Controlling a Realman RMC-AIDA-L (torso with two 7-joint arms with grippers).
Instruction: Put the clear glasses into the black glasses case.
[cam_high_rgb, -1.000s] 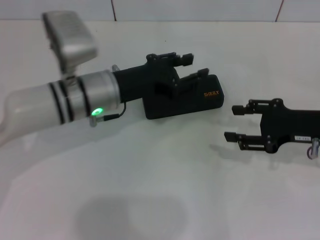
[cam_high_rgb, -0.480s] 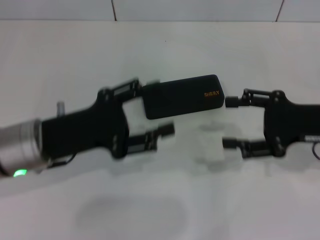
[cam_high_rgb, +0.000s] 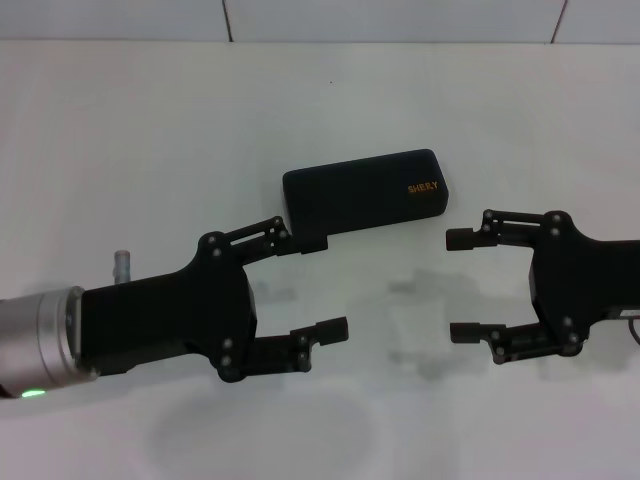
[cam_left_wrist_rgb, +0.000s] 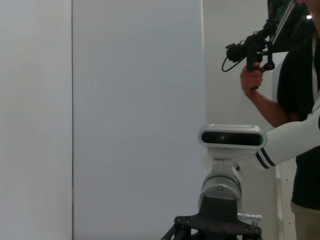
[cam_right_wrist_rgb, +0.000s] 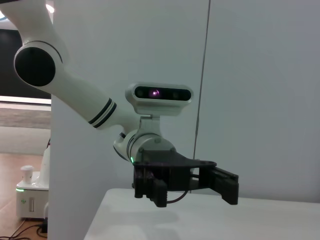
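Note:
The black glasses case (cam_high_rgb: 365, 190) lies shut on the white table, its orange lettering facing up at its right end. The clear glasses do not show in any view. My left gripper (cam_high_rgb: 322, 287) hangs open just in front of the case's left end, its upper fingertip close to the case's near corner. It holds nothing. The right wrist view also shows the left gripper (cam_right_wrist_rgb: 192, 189) open above the table. My right gripper (cam_high_rgb: 457, 285) is open and empty, to the right of and nearer than the case, facing the left one.
The white tabletop (cam_high_rgb: 150, 120) stretches around the case, with a tiled wall behind it. In the left wrist view, a person (cam_left_wrist_rgb: 300, 75) stands holding a camera rig beyond my right arm's wrist camera (cam_left_wrist_rgb: 231, 136).
My left arm has drawn back from over the case toward the near left, and the whole shut case now shows. The right gripper has shifted slightly nearer and stayed open.

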